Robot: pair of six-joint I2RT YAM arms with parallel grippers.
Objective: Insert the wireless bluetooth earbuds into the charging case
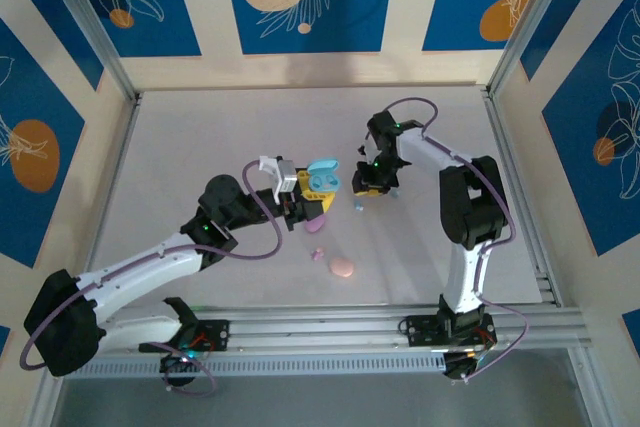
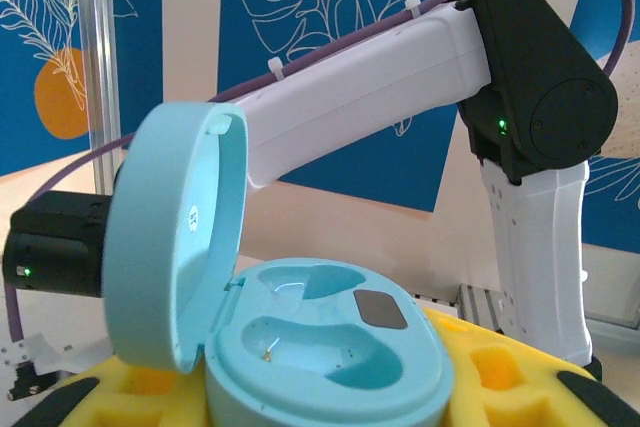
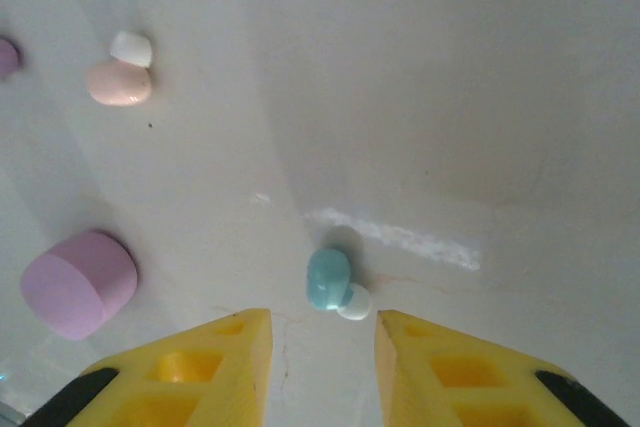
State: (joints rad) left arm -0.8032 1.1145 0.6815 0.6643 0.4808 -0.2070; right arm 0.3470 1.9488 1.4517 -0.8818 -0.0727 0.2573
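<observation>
**Desk:** Where does the light blue earbud (image 3: 328,279) lie?

**Photographer:** On the pale counter (image 3: 480,97), just ahead of the right claw (image 3: 322,332). In the right wrist view it sits in line with the gap between the two yellow fingertips. Its white tip (image 3: 353,301) points toward the finger on the picture's right. As far as that view tells, it touches neither finger.

**Desk:** And the claw itself?

**Photographer:** Its fingers are spread apart with nothing between them. From the top camera the right claw (image 1: 368,187) hangs over the counter right of centre. The earbud is a small pale speck just beside it (image 1: 358,206).

**Desk:** The case?

**Photographer:** The left claw (image 1: 302,192) grips the light blue charging case (image 2: 330,347), with yellow pads (image 2: 500,372) on either side of its base. The lid (image 2: 170,237) stands swung up on its hinge, and both wells in the base are empty. In the top view the case (image 1: 323,182) is near the right claw, to its left, without touching it.

**Desk:** Anything else on the counter?

**Photographer:** A pink earbud (image 3: 118,82) with a white tip lies well apart from the right claw, far to the left in the right wrist view. A closed purple case (image 3: 78,282) rests near the claw's left-hand finger. From above, that purple case (image 1: 315,219) lies just below the left claw.
</observation>
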